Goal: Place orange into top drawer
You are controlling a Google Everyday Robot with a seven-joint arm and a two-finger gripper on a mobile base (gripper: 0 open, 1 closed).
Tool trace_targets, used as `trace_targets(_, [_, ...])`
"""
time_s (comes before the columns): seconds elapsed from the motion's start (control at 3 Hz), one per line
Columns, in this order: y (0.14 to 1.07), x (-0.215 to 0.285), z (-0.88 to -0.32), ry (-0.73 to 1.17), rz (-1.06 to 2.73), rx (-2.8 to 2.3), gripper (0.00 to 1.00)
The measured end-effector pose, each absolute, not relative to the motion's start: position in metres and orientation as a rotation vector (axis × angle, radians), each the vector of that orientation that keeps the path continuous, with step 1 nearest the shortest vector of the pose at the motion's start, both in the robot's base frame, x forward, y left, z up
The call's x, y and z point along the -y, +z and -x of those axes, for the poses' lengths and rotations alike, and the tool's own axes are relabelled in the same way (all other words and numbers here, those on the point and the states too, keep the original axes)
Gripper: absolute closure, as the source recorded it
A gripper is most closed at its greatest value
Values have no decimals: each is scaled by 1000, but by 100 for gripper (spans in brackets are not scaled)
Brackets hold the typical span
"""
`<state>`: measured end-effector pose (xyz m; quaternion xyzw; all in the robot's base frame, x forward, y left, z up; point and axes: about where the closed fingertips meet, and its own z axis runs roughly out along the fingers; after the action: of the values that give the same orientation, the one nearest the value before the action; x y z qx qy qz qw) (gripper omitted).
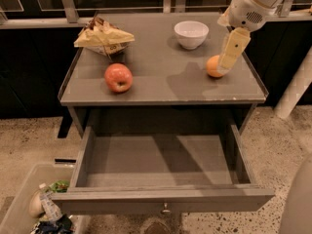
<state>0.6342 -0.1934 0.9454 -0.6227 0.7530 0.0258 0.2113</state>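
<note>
The orange (212, 66) sits on the grey table top (161, 84) near its right edge. My gripper (224, 68) hangs from the white arm at the upper right and reaches down above the orange's right side, covering part of it in the view. The orange rests on the table. The top drawer (161, 199) is pulled wide open below the table top. Its grey inside is empty, and its small metal knob (165, 209) shows at the centre of the front panel.
A red-yellow apple (118, 77) lies on the left of the table. A yellow snack bag (103, 37) is at the back left and a white bowl (191, 34) at the back centre. A bin of rubbish (29, 206) stands on the floor at the lower left. A white post (297, 87) stands at the right.
</note>
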Motion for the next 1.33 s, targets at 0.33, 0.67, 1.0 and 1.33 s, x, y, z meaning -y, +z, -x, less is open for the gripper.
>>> trace_targets(0.33, [915,218,-665,138,1696,-2099,0])
trace_targets(0.67, [886,222,-695,184,1702,-2092,0])
trace_targets(1.0, [872,209,-711,202,1745,-2066,0])
trace_targets(1.33, [869,199,-709,234,1767,-2056,0])
